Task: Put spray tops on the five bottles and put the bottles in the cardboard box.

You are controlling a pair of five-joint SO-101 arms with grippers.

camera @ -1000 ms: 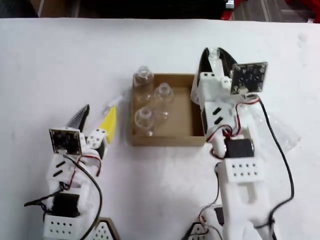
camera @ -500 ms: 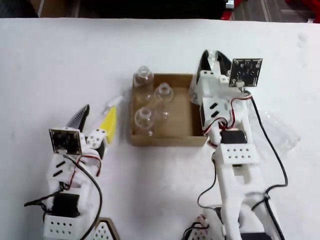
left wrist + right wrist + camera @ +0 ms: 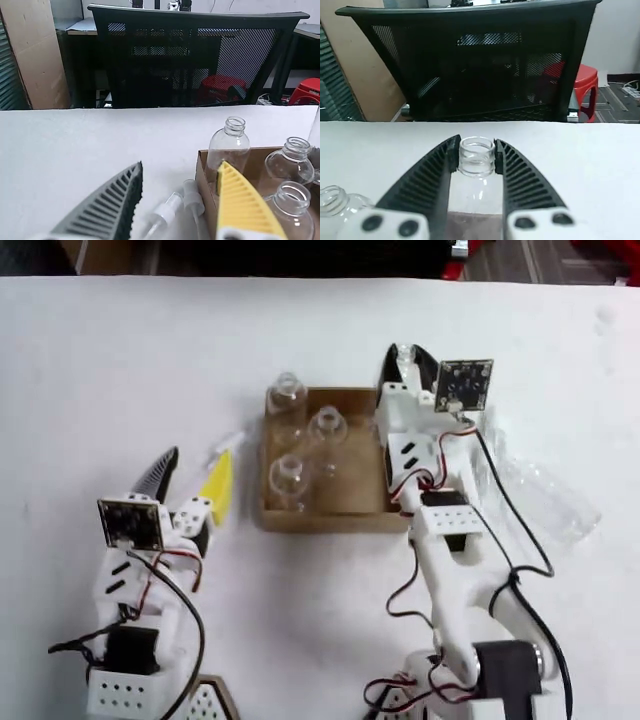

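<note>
Right end effector: clenched on the held bottle, with one black finger on each side of the neck.
Held bottle: clear and upright, with an open neck. It is just past the far right corner of the cardboard box.
Left end effector: released, its grey and yellow fingers spread wide with nothing in them. It is near the left side of the box.
Spray top: lies on its side on the white tabletop, just beside the box and near the yellow finger.
Middle bottle: stands in the box.
Near bottle: stands in the box, on its left side.
Corner bottle: stands at the far left corner of the box. I cannot tell if it is inside or just outside.
Clear plastic bottle: lies on the tabletop to the right of the right arm.
</note>
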